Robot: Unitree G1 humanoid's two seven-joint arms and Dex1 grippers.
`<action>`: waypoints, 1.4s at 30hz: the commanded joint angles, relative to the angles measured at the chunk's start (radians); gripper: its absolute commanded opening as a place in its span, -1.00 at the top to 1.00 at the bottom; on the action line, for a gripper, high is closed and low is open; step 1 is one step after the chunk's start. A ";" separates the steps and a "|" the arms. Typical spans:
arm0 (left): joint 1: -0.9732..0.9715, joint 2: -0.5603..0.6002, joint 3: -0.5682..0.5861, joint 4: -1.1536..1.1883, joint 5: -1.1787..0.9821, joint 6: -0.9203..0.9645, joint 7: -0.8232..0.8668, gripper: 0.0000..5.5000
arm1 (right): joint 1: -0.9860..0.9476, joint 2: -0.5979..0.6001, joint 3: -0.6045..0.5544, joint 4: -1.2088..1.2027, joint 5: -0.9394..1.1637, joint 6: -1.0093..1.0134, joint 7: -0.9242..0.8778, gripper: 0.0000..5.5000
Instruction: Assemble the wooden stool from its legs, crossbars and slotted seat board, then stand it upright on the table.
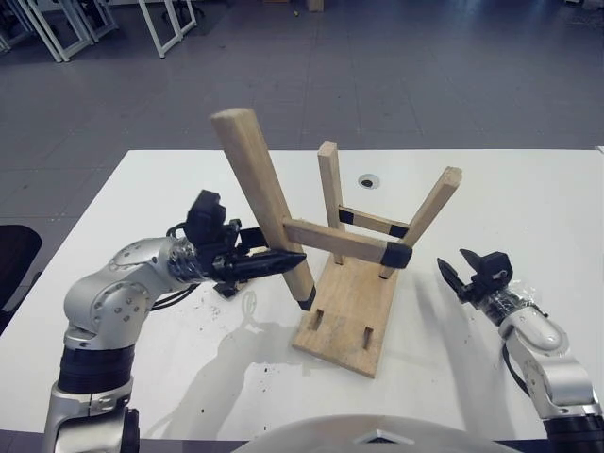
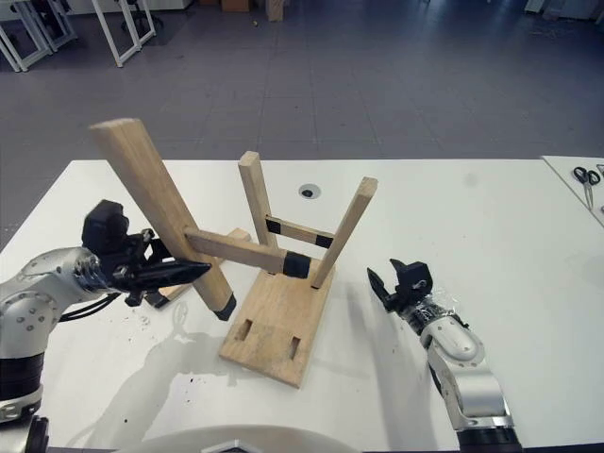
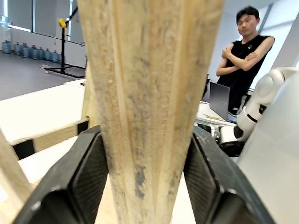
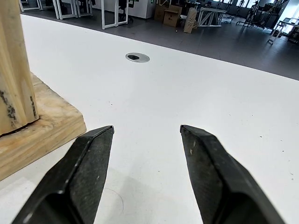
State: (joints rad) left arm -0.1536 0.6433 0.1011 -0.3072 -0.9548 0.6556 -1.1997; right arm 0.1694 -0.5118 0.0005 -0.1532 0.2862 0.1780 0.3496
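A white table (image 1: 113, 198) holds a partly built wooden stool, upside down. The seat board (image 1: 351, 304) lies flat near the table's front middle, with two empty slots (image 1: 314, 319) showing in its near end. Two legs rise from the board's far end. The rear leg (image 1: 330, 193) stands nearly upright and the right leg (image 1: 429, 215) leans outward to the right. A short crossbar (image 1: 374, 222) with black ends joins these two legs.

A third, thicker leg (image 1: 260, 189) tilts up and to the left. Its black-tipped lower end sits just beside the board's left edge; whether it touches the table cannot be told. A long crossbar (image 1: 332, 241) runs from this leg toward the right leg, ending free in the air in a black cap.

The left gripper (image 1: 288, 260) comes in from the left and is clamped on the tilted leg low down, just under the long crossbar. In the left wrist view both black fingers (image 3: 88, 182) press against the sides of the wood.

The right gripper (image 1: 456, 269) hovers low over the table just right of the board, touching nothing. Its jaws are partly open and hold nothing, with bare tabletop between them and the board's corner near.

A round cable hole (image 1: 367, 180) lies in the table beyond the stool.
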 commanded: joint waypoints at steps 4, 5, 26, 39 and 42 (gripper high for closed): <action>0.055 -0.060 -0.055 0.064 0.101 -0.110 -0.029 0.21 | -0.115 0.004 0.091 0.043 -0.027 0.123 0.128 0.05; 0.054 -0.063 -0.056 0.075 0.111 -0.121 -0.029 0.21 | -0.138 0.011 0.102 0.065 -0.034 0.123 0.141 0.05; 0.225 -0.215 -0.069 -0.119 0.105 -0.143 0.192 0.21 | -0.428 0.104 0.106 0.330 -0.161 0.112 0.212 0.05; 0.596 -0.252 -0.170 -0.336 0.332 -0.298 0.404 0.21 | -0.116 0.030 0.003 -0.214 -0.045 0.438 0.196 0.05; 0.595 -0.262 -0.179 -0.302 0.349 -0.324 0.412 0.21 | -0.110 0.027 0.005 -0.225 -0.043 0.448 0.190 0.05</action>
State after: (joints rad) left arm 0.4497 0.3827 -0.0741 -0.6301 -0.6206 0.3566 -0.8002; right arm 0.0585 -0.4744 0.0122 -0.3593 0.2391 0.6119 0.5455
